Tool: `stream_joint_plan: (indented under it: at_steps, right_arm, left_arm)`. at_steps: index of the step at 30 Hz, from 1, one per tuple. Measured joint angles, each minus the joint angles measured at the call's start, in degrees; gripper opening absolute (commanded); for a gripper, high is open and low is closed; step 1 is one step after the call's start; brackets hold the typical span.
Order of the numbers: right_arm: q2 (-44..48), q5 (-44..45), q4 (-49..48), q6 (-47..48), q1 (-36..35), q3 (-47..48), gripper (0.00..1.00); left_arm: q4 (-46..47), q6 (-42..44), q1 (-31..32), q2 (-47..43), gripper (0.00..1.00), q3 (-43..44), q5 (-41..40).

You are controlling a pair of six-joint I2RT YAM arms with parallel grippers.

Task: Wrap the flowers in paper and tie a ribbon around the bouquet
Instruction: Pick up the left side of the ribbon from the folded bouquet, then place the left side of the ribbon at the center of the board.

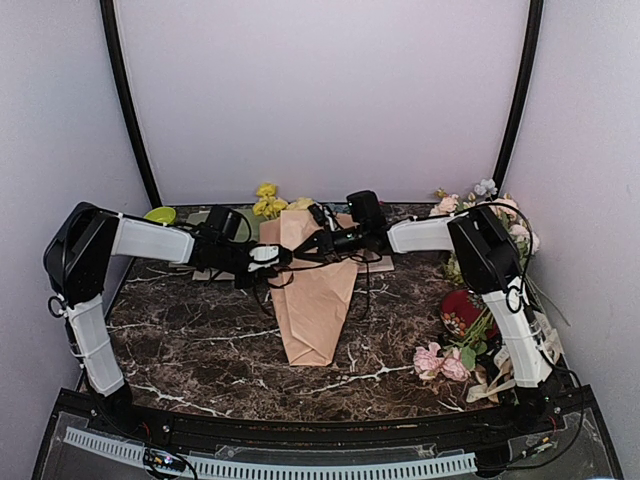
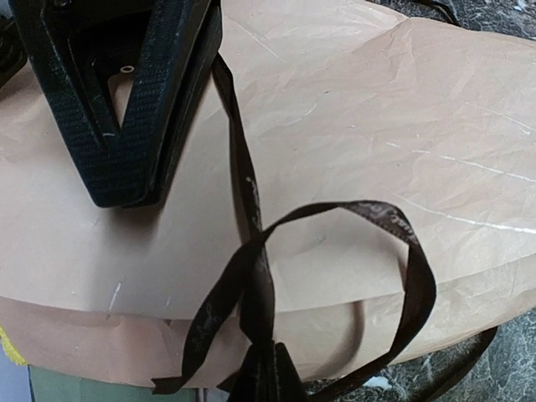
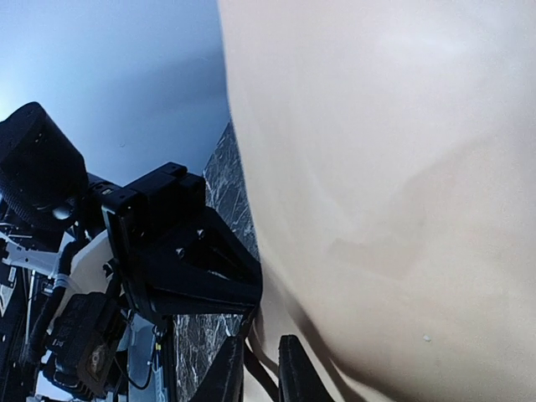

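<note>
Thin, limp ribbon [image 2: 255,280] over light, crease-prone paper [image 2: 377,126]: best pinched near the loop's crossing. Left jaws pressed together on it; right jaws slightly open.

One bouquet [image 1: 315,300] in one sheet of peach paper [image 2: 377,126], one thin dark ribbon [image 2: 419,285], one cluster of yellow flowers [image 1: 267,200], one table [image 1: 200,340] and two arms: the left arm [image 1: 150,240] and the right arm [image 1: 425,235]. Besides these there is one loose bunch of pink-white flowers [image 1: 490,210], two pink rose heads [image 1: 440,362], one red object [image 1: 462,312] and one yellow-green object [image 1: 160,214] — the cream ribbons [image 1: 490,385] are too tangled to count.
</note>
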State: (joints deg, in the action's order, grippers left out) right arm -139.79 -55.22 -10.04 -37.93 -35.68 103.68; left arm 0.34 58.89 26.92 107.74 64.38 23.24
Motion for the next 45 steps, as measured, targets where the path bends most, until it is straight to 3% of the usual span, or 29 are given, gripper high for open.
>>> stream_joint_plan:
  at_steps: [3,10,17,34,45]
  right_arm:
    - [0.81,2.21,3.1,1.2,-0.04,0.02,0.17]
    - [2.84,2.34,6.38,4.13,-0.04,-0.44,0.32]
    - [4.13,0.96,6.73,6.05,-0.52,-0.07,0.24]
    - [4.7,5.22,13.7,7.82,-1.55,0.33,0.3]
    - [-3.69,6.25,14.73,4.48,-0.57,7.61,0.3]
  left_arm:
    - [-0.02,-0.74,0.0,-0.61,0.0,-0.09,-0.04]
    - [0.68,-2.4,0.0,-3.06,0.0,-1.29,0.09]
    - [1.27,-2.86,0.0,-3.08,0.0,-1.75,0.15]
    - [1.31,-5.33,0.0,-4.11,0.0,-2.69,1.09]
    - [1.42,-6.88,5.18,-9.53,0.0,-4.59,1.14]
